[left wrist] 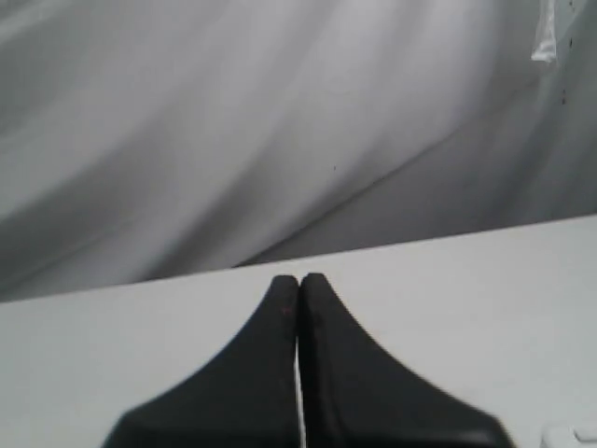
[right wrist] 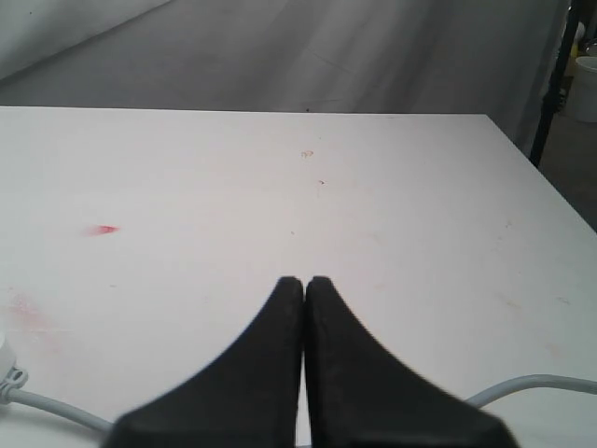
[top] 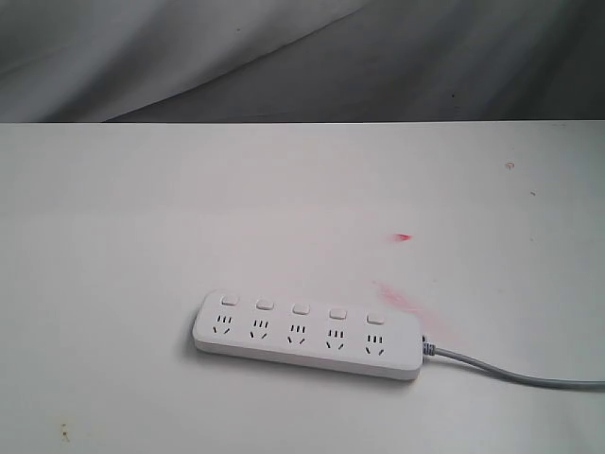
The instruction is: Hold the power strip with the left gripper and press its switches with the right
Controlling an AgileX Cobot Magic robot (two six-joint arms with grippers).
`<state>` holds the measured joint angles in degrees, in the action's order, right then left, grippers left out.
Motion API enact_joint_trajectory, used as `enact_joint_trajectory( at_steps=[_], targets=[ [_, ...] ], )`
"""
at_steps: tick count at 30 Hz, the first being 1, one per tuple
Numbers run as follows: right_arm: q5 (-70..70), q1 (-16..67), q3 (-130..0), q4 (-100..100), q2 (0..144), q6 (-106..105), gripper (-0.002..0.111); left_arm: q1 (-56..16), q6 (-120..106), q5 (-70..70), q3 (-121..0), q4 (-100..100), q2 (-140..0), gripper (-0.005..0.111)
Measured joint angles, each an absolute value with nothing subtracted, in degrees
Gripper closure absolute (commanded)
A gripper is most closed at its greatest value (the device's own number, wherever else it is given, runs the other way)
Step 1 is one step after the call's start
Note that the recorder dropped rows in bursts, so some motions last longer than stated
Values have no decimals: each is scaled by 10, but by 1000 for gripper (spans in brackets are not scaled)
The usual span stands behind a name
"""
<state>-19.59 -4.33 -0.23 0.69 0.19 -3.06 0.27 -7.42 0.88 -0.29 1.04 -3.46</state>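
The white power strip [top: 307, 335] lies flat on the white table [top: 142, 236], toward the front and slightly right of centre. Its switches [top: 300, 308] run in a row along its far edge, one above each socket. A grey cord [top: 510, 373] leaves its right end toward the right edge. Neither arm shows in the exterior view. In the left wrist view my left gripper [left wrist: 298, 280] is shut with nothing in it, above bare table; a corner of the power strip [left wrist: 569, 437] peeks in. My right gripper [right wrist: 304, 282] is shut and empty, with the cord [right wrist: 532, 385] on the table well below it.
A small red mark [top: 404, 236] and a faint pink smear [top: 402, 298] stain the table behind the strip's right end. Grey cloth [top: 284, 57] hangs behind the table's far edge. The table's right edge [right wrist: 550, 187] shows in the right wrist view.
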Motion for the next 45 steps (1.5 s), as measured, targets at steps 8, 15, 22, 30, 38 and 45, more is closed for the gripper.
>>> enact_joint_trajectory(
  at_steps=[8,15,22,30,38,45],
  targets=[
    [-196,-43,-2,7,2,-30,108,3,-73,-53,-3,13,-35,106],
    [-196,-43,-2,7,2,-30,108,3,94,-92,-3,91,-35,106],
    [-196,-43,-2,7,2,-30,108,3,124,80,-113,43,-36,106],
    [-196,-43,-2,7,2,-30,108,3,108,132,-259,20,-79,106],
    [-196,-43,-2,7,2,-30,108,3,93,171,-294,16,-83,106],
    [-196,-43,-2,7,2,-30,108,3,-77,193,-304,148,-128,106]
  ],
)
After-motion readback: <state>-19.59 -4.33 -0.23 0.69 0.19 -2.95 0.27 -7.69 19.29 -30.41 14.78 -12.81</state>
